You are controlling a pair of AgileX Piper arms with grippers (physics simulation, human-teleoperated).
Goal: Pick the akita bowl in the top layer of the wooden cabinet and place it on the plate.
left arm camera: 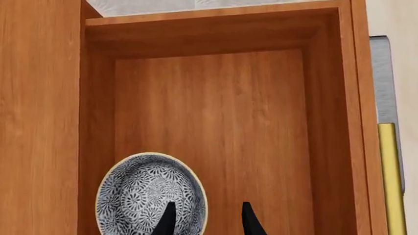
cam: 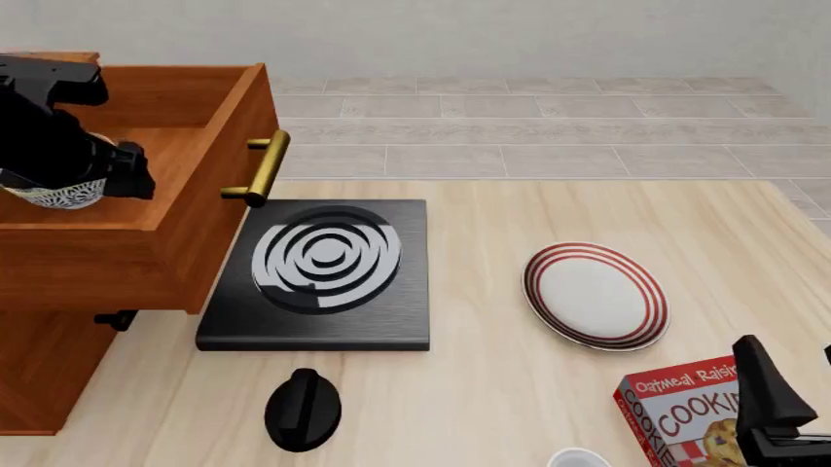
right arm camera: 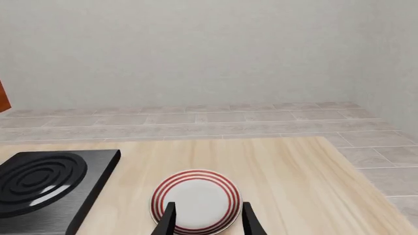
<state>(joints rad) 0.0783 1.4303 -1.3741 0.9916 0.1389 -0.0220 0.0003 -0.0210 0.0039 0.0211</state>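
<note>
Now the bowl [left arm camera: 151,195] is seen lying on the floor of the top drawer [left arm camera: 216,122], which is pulled out of the cabinet [cam: 78,292]. The left claw [left arm camera: 207,221] hangs over the open drawer. Its two fingers are spread apart and nothing is held between them. One finger [left arm camera: 166,220] is over the inside of the bowl and the other is over bare wood, so the bowl's near edge sits right between them. Whether the fingers touch the bowl yet cannot be told.

The bowl is thought to be hard and stiff, so it will not bend when it is squeezed. It is small, so it is likely light. Its skin looks smooth and shiny, so it may slip. It could crack or chip if it is dropped or banged on the drawer wall.

The best place to take hold is judged to be the edge. One finger should be put inside and one outside, and the wall of the bowl pinched between them. The bowl should be lifted straight up, because the drawer wall is just beside it.

The right claw [right arm camera: 207,218] is spread open too and holds nothing. The plate [right arm camera: 196,199] lies on the tabletop [right arm camera: 287,176] just ahead of it, well apart from the bowl. A black slab [cam: 318,277] lies between the cabinet and the plate.
</note>
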